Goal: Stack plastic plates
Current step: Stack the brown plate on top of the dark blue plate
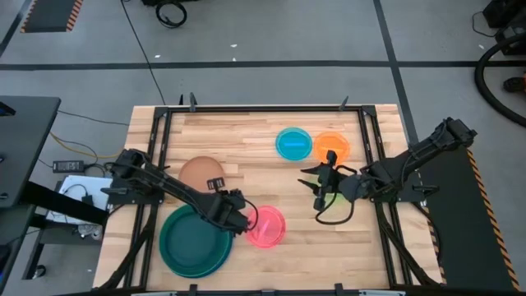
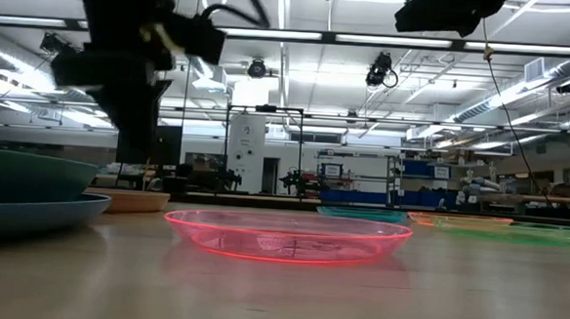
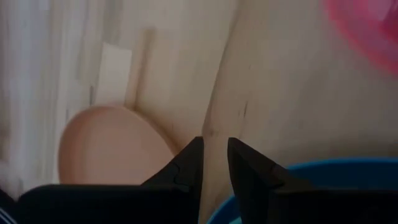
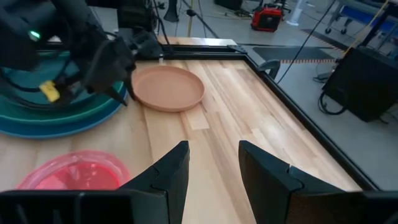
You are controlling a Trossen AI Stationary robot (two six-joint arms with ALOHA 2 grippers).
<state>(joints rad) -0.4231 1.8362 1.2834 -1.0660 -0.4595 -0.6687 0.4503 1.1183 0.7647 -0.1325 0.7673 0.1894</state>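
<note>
A stack of teal and blue plates (image 1: 196,240) sits near the table's near-left corner; a dark teal plate lies on top of the blue one (image 2: 28,214). The tan plate (image 1: 201,173) lies beyond it and the pink plate (image 1: 265,226) to its right. Cyan (image 1: 293,144) and orange (image 1: 331,146) plates rest side by side far right, and the translucent green plate (image 2: 516,230) lies near them. My left gripper (image 1: 238,215) hovers between the stack and the pink plate, open only narrowly (image 3: 215,163). My right gripper (image 1: 316,187) is open (image 4: 214,158) above the green plate and holds nothing.
A black metal frame (image 1: 263,108) rims the wooden table. Bare wood lies in the middle, between the tan plate and the cyan plate. Cables hang around the right arm (image 1: 337,215). Workshop shelving and lights show beyond the far edge in the low view.
</note>
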